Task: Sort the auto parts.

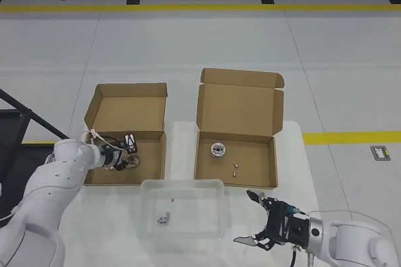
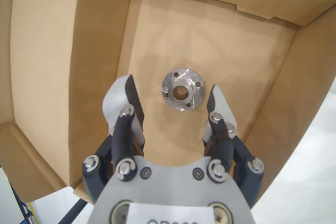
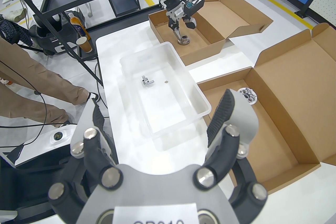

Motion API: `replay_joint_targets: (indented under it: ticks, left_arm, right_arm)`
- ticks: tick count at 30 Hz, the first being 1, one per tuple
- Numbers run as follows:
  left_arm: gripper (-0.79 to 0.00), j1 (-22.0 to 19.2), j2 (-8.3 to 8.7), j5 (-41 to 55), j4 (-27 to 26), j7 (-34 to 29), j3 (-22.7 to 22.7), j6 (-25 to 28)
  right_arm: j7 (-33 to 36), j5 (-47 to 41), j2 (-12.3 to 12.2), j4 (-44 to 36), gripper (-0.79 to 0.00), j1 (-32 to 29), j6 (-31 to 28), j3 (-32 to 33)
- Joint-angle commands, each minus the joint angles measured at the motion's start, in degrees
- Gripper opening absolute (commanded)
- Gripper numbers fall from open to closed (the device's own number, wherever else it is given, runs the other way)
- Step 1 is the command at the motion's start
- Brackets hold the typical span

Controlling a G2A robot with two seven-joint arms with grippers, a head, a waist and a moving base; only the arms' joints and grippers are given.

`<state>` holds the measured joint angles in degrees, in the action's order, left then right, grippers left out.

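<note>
Your left arm is bent over the left cardboard box (image 2: 210, 51), with its hand (image 2: 171, 88) pointing down into it. That hand is open and holds nothing. A round metal disc (image 2: 193, 97) lies flat on the box floor between the spread fingers; neither finger touches it. Your right arm is held high at the near right part of the bench (image 1: 291, 173). Its hand (image 3: 160, 99) is wide open and empty, just beside the clear tray (image 3: 202, 101). A small metal bracket (image 3: 147, 82) lies in the tray. The right box (image 3: 283, 114) holds a round part (image 3: 248, 93) and two small screws (image 1: 234, 167).
</note>
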<state>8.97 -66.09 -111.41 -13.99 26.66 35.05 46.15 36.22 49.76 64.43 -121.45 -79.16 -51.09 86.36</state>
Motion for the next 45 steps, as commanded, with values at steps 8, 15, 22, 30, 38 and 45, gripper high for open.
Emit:
replay_joint_targets:
  ticks: [8, 15, 22, 30, 38, 45]
  left_arm:
    - [0.0, -2.31, 2.96, -3.39, -1.79, 13.98, -0.09, 0.82]
    - [0.0, -2.68, 7.07, -11.79, -6.99, 30.4, -1.87, -1.81]
    - [0.0, 0.04, 11.99, -13.49, -17.09, 38.55, -3.53, -7.05]
    - [0.0, 3.02, 20.37, -7.31, -36.99, 40.13, -8.73, -8.63]
    - [0.0, 1.98, 29.29, -4.43, -58.8, 36.54, -16.04, -5.04]
    - [0.0, -0.41, 32.68, -3.89, -68.44, 30.21, -21.02, 1.28]
  right_arm:
    - [0.0, 0.0, 0.0, 0.0, 0.0, 0.0, 0.0, 0.0]
    - [0.0, 0.0, 0.0, 0.0, 0.0, 0.0, 0.0, 0.0]
    - [0.0, 0.0, 0.0, 0.0, 0.0, 0.0, 0.0, 0.0]
    - [0.0, 0.0, 0.0, 0.0, 0.0, 0.0, 0.0, 0.0]
    - [0.0, 0.0, 0.0, 0.0, 0.0, 0.0, 0.0, 0.0]
    - [0.0, 0.0, 0.0, 0.0, 0.0, 0.0, 0.0, 0.0]
